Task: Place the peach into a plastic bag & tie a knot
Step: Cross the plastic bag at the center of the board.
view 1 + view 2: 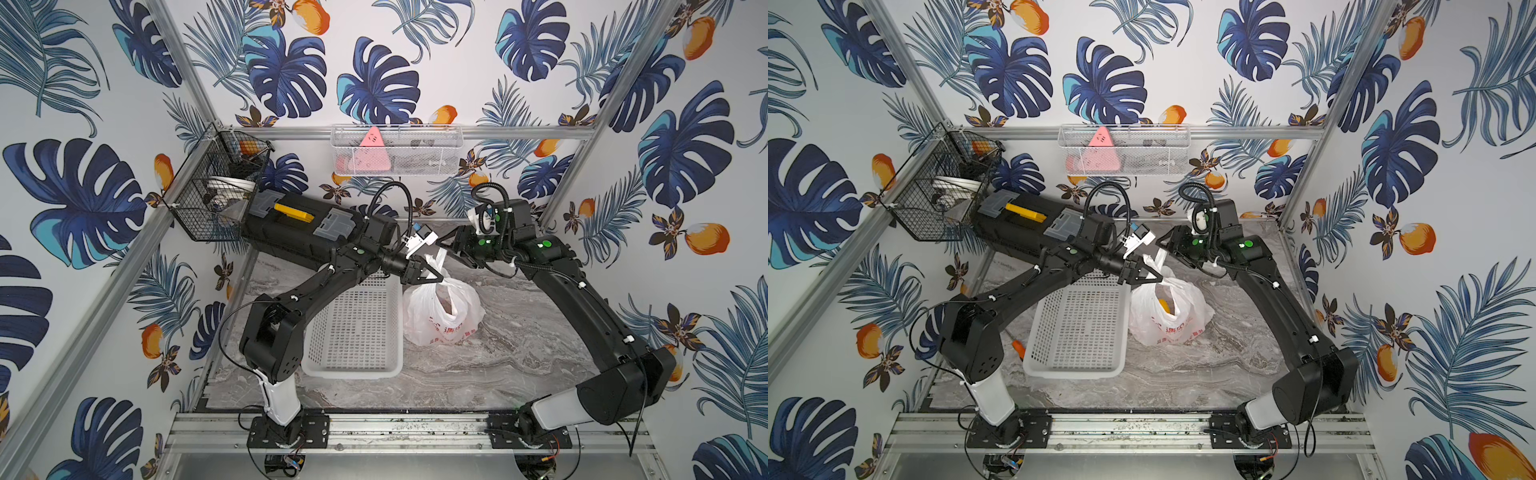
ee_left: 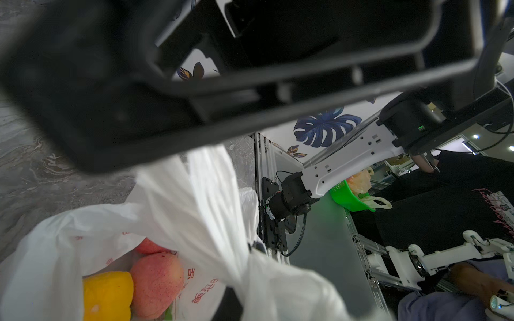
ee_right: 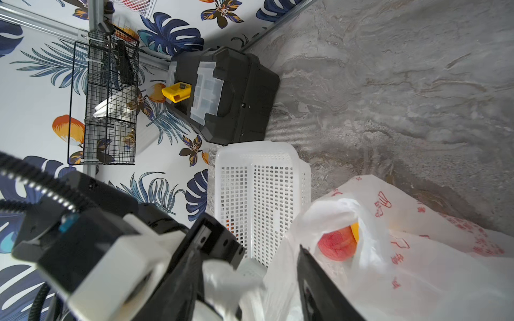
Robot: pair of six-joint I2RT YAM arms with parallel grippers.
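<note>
The plastic bag (image 1: 440, 316) stands on the marble table (image 1: 498, 353), just right of the white perforated basket (image 1: 353, 372). The peach (image 3: 336, 244) lies inside the bag. The left gripper (image 1: 435, 277) is clamped on a bag handle (image 1: 439, 259) above the opening. The right gripper (image 1: 445, 246) sits at the handle's far end. Its jaws are apart.

Both arms bend inward, grippers close together. Left gripper (image 1: 438, 277) jaws pinch the bag (image 1: 440, 320); right gripper (image 1: 444, 246) jaws stand apart.
</note>
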